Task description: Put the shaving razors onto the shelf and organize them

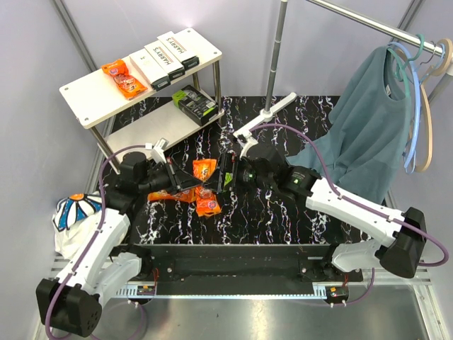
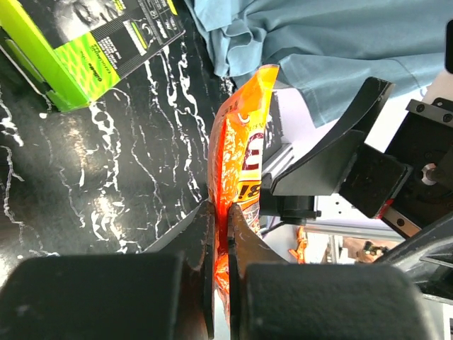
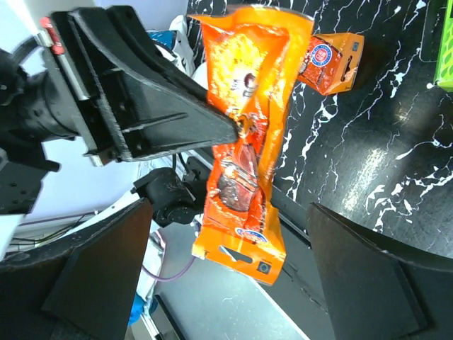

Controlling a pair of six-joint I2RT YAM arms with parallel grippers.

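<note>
Black, white-veined table [image 1: 283, 216], pale walls [image 1: 35, 42]; shelf [image 1: 85, 99] far left, teal shirt [image 1: 368, 120] far right. Left gripper [image 1: 192, 180] pinches an orange packet [image 1: 204, 168]; right gripper [image 1: 225, 173] gapes wide.

We note black marbled table [image 1: 283, 219]. Metal rail [image 1: 368, 22] stands over table's far right, with several hangers [image 1: 440, 60] on it. Teal shirt [image 1: 368, 120] hangs there, hem reaching table's right side. White rail foot [image 1: 272, 112] at table's far middle. Daisy-print cloth [image 1: 71, 212] lies off table's left edge.
</note>
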